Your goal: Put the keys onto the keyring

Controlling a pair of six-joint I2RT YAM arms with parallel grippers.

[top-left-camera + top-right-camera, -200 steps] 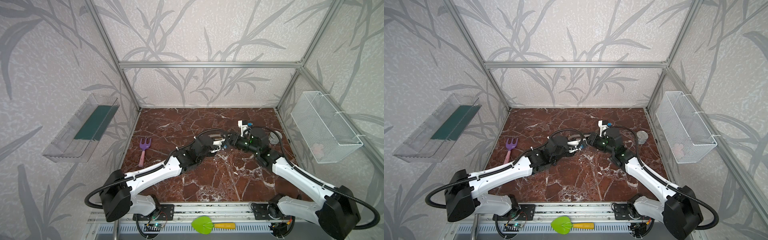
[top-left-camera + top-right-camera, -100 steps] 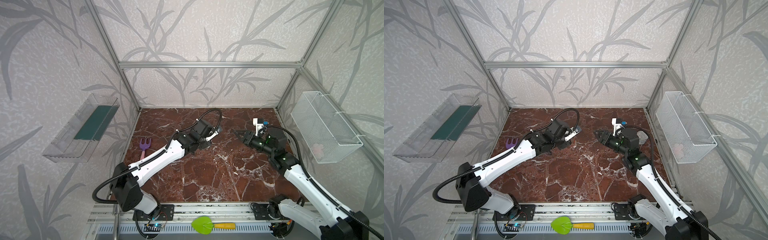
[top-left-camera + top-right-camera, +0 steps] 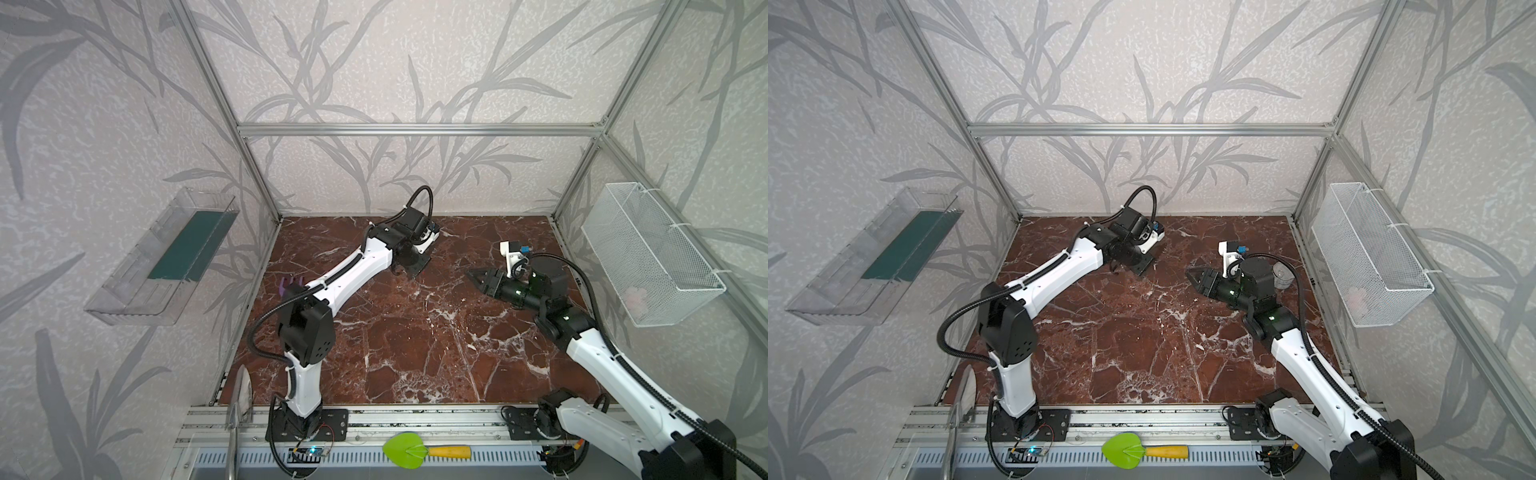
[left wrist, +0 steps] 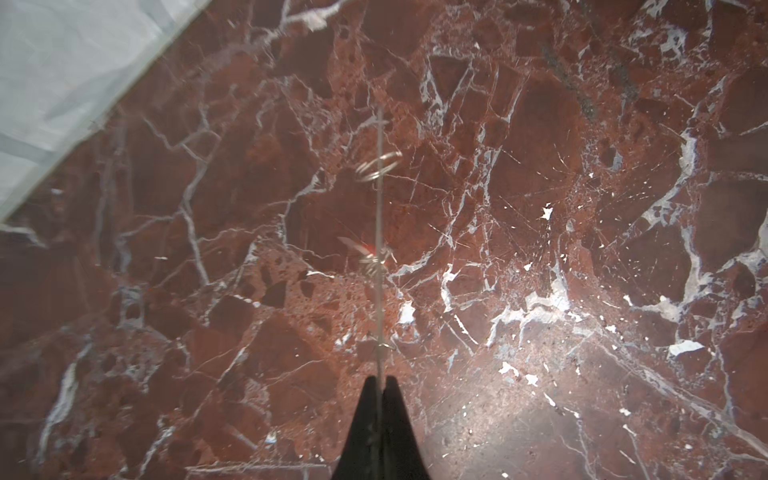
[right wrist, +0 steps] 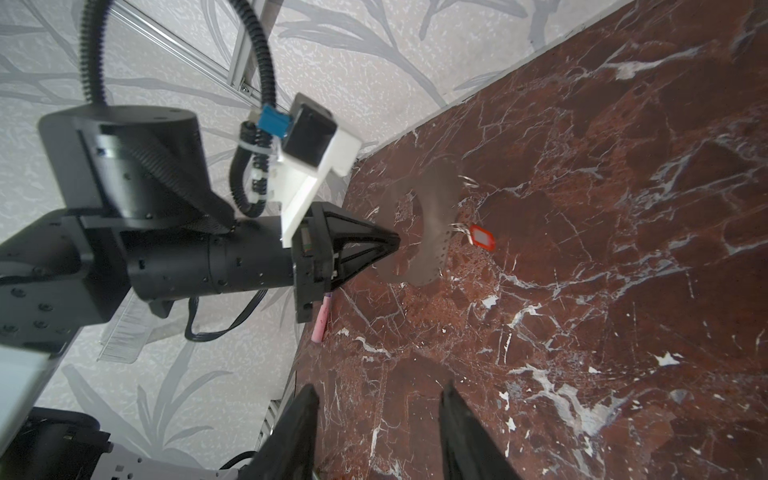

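- In both top views the left hand (image 3: pixel 417 266) reaches over the back of the marble surface (image 3: pixel 415 353). The right hand (image 3: pixel 473 275) is well apart from it and points its way. The keyring and keys are too small to make out here.
- Left wrist view: the left hand's fingertips are pressed together on the keyring (image 4: pixel 379 291), seen edge-on as a thin line that appears to be held above the surface. The keys (image 4: pixel 353 245) hang at its side on a small wire loop.
- Right wrist view: the right hand (image 5: pixel 378 415) is spread and empty. The red tag of the keys (image 5: pixel 482 237) dangles from the keyring's (image 5: pixel 436 216) row of holes, so the threading looks done. The next move probably calls for lowering the keyring gently, without shaking the keys loose.
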